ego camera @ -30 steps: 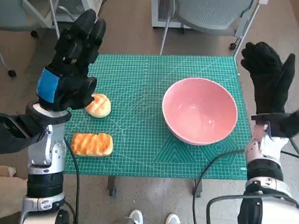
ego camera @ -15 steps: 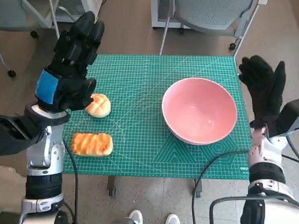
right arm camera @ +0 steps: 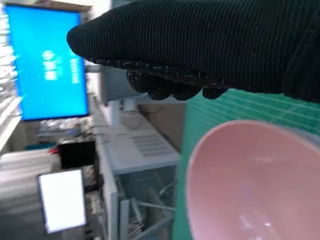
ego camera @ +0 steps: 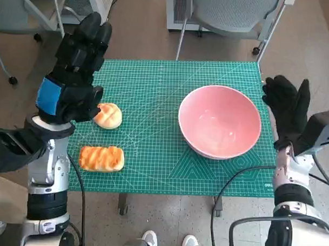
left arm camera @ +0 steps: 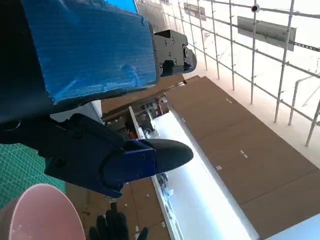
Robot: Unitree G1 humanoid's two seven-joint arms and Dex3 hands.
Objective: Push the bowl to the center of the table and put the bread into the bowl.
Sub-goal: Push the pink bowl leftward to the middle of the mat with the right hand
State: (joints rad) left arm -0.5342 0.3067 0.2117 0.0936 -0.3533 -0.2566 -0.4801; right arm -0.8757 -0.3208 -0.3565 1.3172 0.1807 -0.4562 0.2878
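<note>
A pink bowl stands empty on the right half of the green mat; it also shows as the bowl in the right wrist view and the bowl in the left wrist view. A round bun and a long glazed loaf lie on the mat's left side. My right hand is raised with fingers extended, just right of the bowl's rim, holding nothing. My left hand hovers above the mat's left edge, fingers extended, beside and over the bun, empty.
The table's right edge runs just under my right hand. A grey chair stands behind the table and metal frame legs at the back left. A person's shoes show at the front edge.
My right hand has dropped lower and come in closer to the bowl's right rim. The left hand has barely shifted. The bowl and both breads lie where they were.
</note>
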